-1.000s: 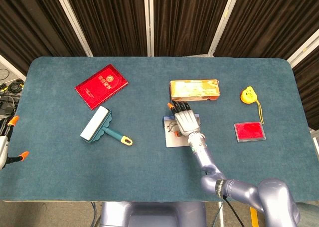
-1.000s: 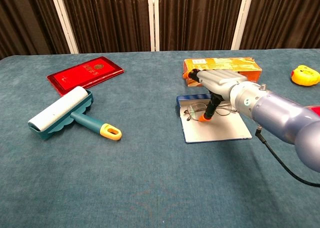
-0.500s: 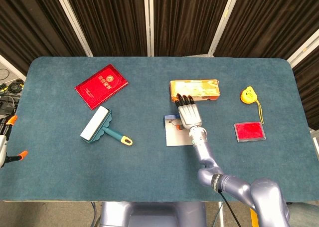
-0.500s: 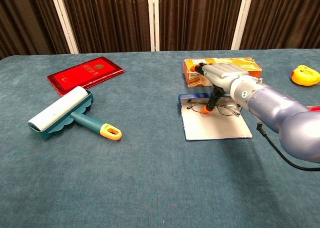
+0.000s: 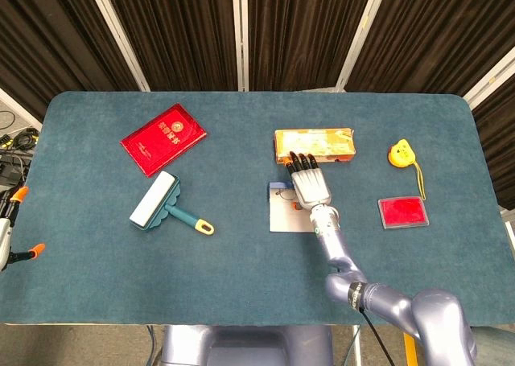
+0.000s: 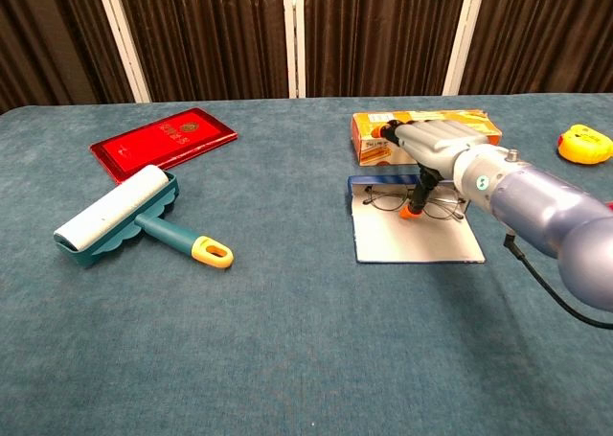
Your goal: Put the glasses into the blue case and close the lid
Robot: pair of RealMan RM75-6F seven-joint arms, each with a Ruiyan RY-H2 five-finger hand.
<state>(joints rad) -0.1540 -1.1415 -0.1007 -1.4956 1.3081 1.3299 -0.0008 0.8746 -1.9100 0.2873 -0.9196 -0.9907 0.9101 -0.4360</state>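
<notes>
The blue case [image 6: 419, 242] lies open on the table, white lining up, with its blue edge [image 6: 369, 180] at the back. Thin wire glasses [image 6: 383, 202] rest on the back part of it. My right hand [image 6: 436, 147] hovers flat over the glasses with fingers stretched toward the orange box, and its orange thumb tip [image 6: 414, 211] touches the frame. In the head view this right hand [image 5: 308, 186] covers most of the glasses and the right part of the case [image 5: 283, 215]. My left hand [image 5: 14, 221] shows only at the left edge, fingers apart, holding nothing.
An orange box [image 5: 330, 141] lies just behind the case, under my right fingertips. To the right are a yellow tape measure [image 5: 400, 153] and a flat red case [image 5: 403, 211]. A red booklet [image 5: 163, 138] and a teal lint roller [image 5: 165, 205] lie to the left.
My right hand has moved right and farther back toward the orange box. The case and the glasses have slid slightly right with it. The left hand has not moved.
</notes>
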